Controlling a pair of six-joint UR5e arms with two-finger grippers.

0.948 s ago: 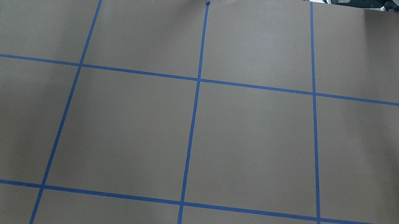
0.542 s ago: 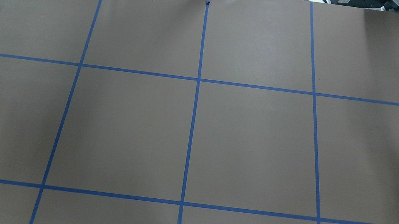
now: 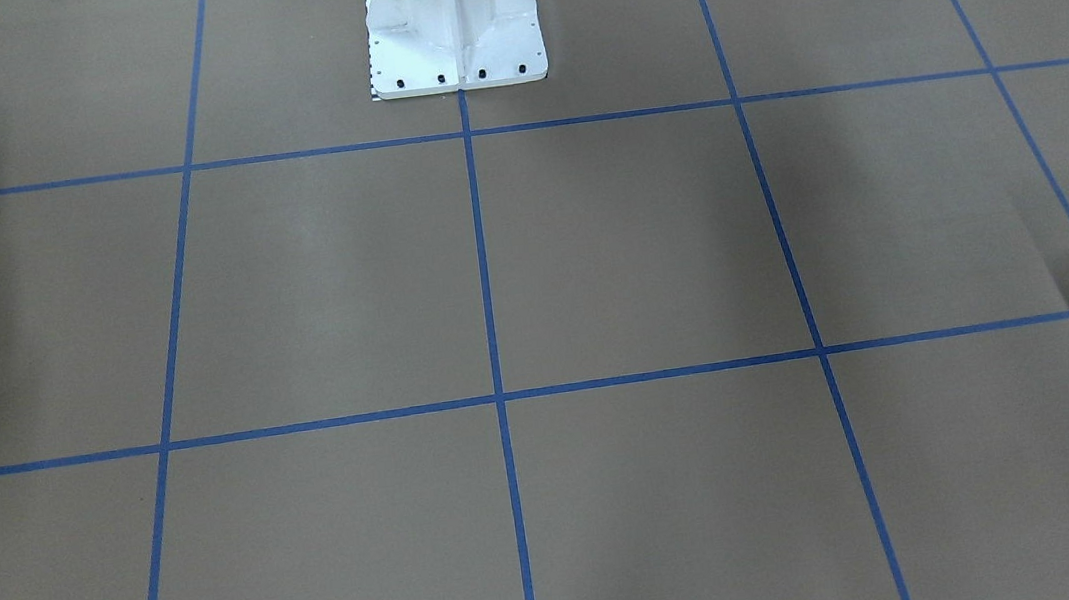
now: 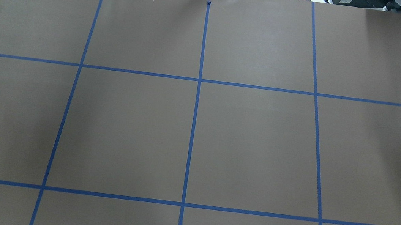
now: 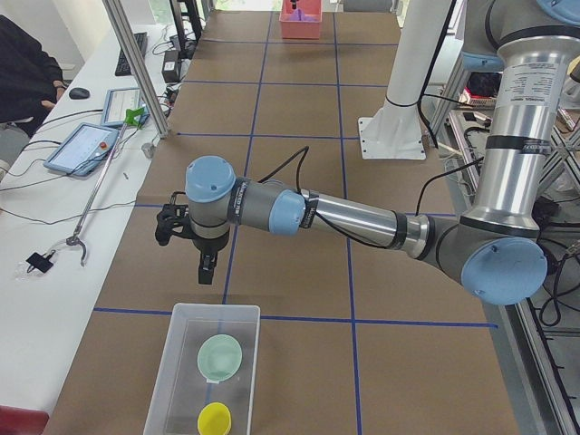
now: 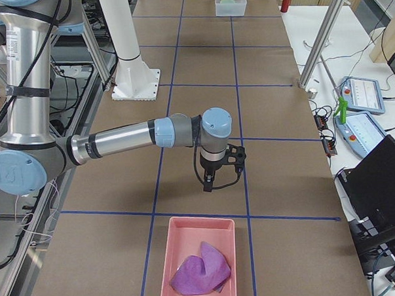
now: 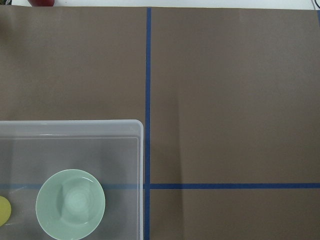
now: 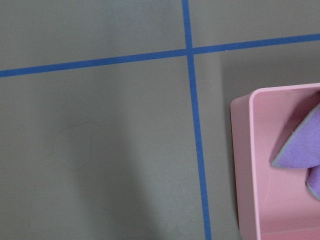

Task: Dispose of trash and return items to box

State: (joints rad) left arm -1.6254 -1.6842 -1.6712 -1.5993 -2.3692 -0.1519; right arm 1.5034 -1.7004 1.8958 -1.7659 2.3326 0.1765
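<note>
Box is holding green bowl and yellow cup; table is staying unchanged, so task is probably ending. Left gripper and right gripper are hovering; jaws' width I cannot tell.

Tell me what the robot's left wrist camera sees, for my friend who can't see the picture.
A see-through white plastic box sits in the lower left corner, holding a pale green bowl and, at the picture's edge, part of something yellow. The rest is brown table paper crossed by blue tape lines.
</note>
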